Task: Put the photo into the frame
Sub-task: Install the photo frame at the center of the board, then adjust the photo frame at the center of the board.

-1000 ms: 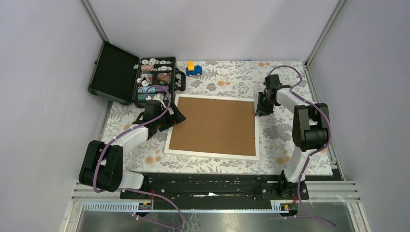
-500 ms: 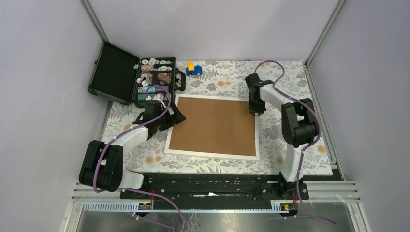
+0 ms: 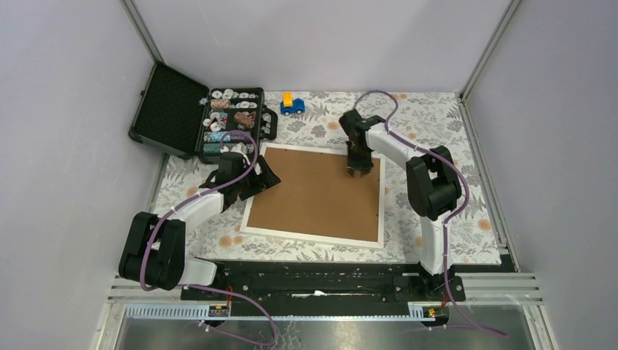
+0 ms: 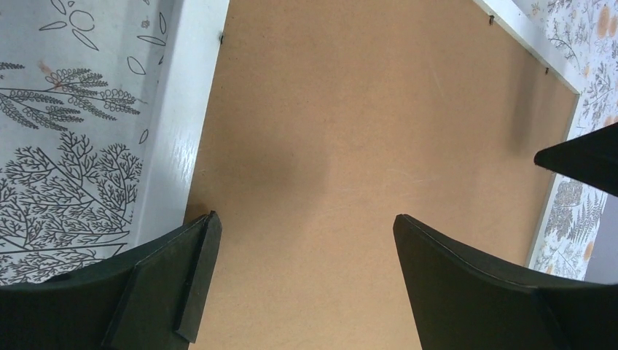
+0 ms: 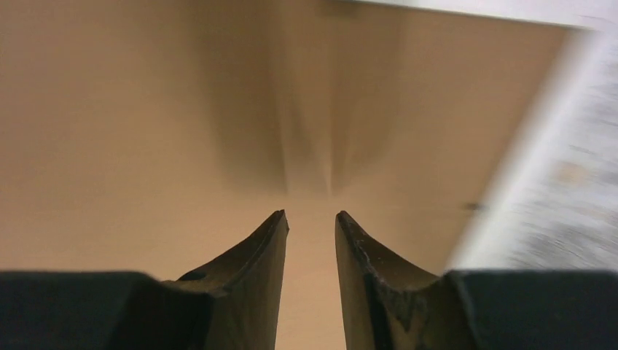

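The frame (image 3: pixel 313 195) lies face down on the floral cloth, brown back up with white moulding around it. The photo is not in view. My left gripper (image 3: pixel 265 178) is open at the frame's left edge; in the left wrist view (image 4: pixel 302 226) its jaws stand wide apart over the brown back (image 4: pixel 350 109), beside the white moulding (image 4: pixel 175 131). My right gripper (image 3: pixel 359 168) is over the back's upper right part. In the right wrist view (image 5: pixel 312 215) its jaws stand a narrow gap apart, empty, just over the board (image 5: pixel 146 109).
An open black case (image 3: pixel 218 120) with several small items stands at the back left, close to the frame's corner. A blue and yellow toy car (image 3: pixel 292 104) sits behind the frame. Grey walls enclose the table on three sides.
My right gripper has moved left from the frame's right edge onto its brown back. The frame has slid left and turned slightly. The left arm has stayed put.
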Robot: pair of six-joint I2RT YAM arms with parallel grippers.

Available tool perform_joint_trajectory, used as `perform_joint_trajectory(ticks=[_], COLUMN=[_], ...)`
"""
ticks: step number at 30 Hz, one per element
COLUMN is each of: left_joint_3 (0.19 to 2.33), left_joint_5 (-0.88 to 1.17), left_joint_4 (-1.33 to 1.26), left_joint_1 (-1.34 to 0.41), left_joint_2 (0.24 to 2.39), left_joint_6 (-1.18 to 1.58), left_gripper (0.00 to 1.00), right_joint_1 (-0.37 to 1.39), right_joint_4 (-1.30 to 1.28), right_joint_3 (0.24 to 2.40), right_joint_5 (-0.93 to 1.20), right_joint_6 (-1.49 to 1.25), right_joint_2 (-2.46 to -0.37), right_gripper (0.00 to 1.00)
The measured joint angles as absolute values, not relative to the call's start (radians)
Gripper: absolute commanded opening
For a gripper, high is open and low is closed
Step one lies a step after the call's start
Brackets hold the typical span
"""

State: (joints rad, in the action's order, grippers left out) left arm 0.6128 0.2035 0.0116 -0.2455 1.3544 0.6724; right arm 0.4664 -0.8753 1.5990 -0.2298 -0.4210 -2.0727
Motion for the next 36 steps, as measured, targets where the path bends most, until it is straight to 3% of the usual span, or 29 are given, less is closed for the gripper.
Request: perform_joint_trajectory(ticks=[4, 7, 13, 17, 20, 29, 36], left_joint_3=[0.612, 0.612, 0.612, 0.623, 0.632, 0.564, 0.511], left_joint_5=[0.204, 0.206, 0.222, 0.22, 0.187, 0.184, 0.084], left_joint_4=[0.022, 0.036, 0.123, 0.224, 0.269, 0.23, 0.179], left_joint_1=[-0.247, -0.248, -0.248, -0.24, -0.219, -0.169, -0.397], left_joint_2=[1.347, 1.341, 1.295, 1.228, 1.184, 1.248, 1.222], left_joint_6=[0.672, 0.672, 0.652, 0.624, 0.62, 0.662, 0.743], left_gripper=[0.98, 0.99, 0.99, 0.99, 0.99, 0.99, 0.99], right_joint_1=[0.515, 0.47, 0.289, 0.268, 0.265, 0.259, 0.214], right_joint_4=[-0.72, -0.677, -0.691, -0.707, -0.699, -0.555, -0.528], right_joint_3=[1.623, 1.576, 1.381, 1.216, 1.136, 1.021, 1.073], right_joint_5=[0.062, 0.14, -0.014, -0.063, -0.059, 0.107, 0.091], right_joint_6=[-0.474, -0.478, -0.437, -0.407, -0.397, -0.435, -0.44], right_joint_2=[-1.979, -1.85, -1.661, -1.616, -1.607, -1.659, -1.724], right_gripper=[0.43, 0.47, 0.62, 0.77, 0.81, 0.83, 0.88])
